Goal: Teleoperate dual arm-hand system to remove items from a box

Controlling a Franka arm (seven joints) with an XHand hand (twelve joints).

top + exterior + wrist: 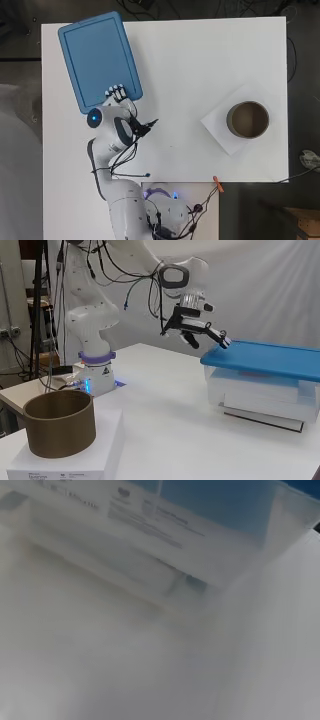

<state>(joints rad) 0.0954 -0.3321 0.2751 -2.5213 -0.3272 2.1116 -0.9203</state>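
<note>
White worktop [190, 75] — brown cylindrical container [60, 422] on a flat white box [65, 462] nearest in the side view, then the hand [197, 332], fingers [116, 92] extended straight onto the near edge of the blue lid [97, 57] — lid covering a clear plastic box [260, 392] at the far end.

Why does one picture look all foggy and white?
That is the wrist view: its camera sits very close to the clear box, so the box and the table look out of focus. The side view shows the blue lid and the hand clearly; the overhead view is evenly lit.
</note>
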